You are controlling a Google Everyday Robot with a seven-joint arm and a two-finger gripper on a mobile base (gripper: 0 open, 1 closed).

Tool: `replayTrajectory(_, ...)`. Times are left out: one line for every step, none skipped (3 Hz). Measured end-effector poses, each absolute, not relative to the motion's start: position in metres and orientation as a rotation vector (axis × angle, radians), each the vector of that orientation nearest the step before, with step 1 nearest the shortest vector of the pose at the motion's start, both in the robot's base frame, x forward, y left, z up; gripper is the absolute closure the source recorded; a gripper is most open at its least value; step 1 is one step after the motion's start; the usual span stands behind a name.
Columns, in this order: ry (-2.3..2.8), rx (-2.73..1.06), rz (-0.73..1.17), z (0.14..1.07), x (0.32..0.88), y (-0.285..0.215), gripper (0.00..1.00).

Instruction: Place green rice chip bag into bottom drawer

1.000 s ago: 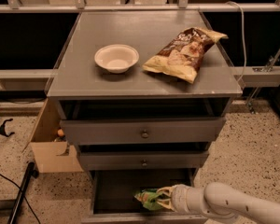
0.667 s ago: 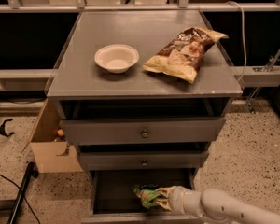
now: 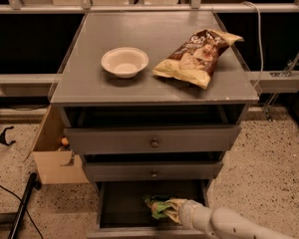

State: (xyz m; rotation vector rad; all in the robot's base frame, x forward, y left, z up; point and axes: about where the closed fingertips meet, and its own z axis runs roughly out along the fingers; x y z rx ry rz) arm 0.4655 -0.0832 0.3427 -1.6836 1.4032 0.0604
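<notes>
In the open bottom drawer (image 3: pixel 120 206), at the foot of the cabinet, I had the tool (image 3: pixel 173 210) closed on the green rice chip bag (image 3: pixel 157 206). The arm (image 3: pixel 224 225) entered from the lower right corner of the view. The bag sat crumpled at the tool's tip, inside the drawer opening at about mid-width. I could not tell whether it touched the drawer floor. On the worktop (image 3: pixel 154 31) above, the bowl (image 3: pixel 124 62) and the brown chip bag (image 3: pixel 199 58) lay side by side, well apart from the work.

Risks, as I judged them:
- The middle drawer (image 3: pixel 153 172) overhung the back of the opening, so lifting the wrist during withdrawal could strike its underside.
- A release too near the front could leave the crinkly bag draped over the front panel, where it would jam when the drawer closed.
- So light a bag might also cling to the tool and be dragged out again with the arm.

Compared with one second earlier, the bag and tool sat a little farther left and deeper in the drawer. The arm lay lower in view, with less of it showing. The bowl, the brown chip bag and all three drawers had not moved.
</notes>
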Motion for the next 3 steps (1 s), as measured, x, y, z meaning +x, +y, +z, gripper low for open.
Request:
replayTrajectory(1.403,-1.684,0.062,0.343,0.465,-0.083,1.0)
replayTrajectory(1.368,-1.697,-0.071,0.328,0.486,-0.086,1.0)
replayTrajectory(1.363,-1.69,-0.175,0.314,0.507,-0.088,1.0)
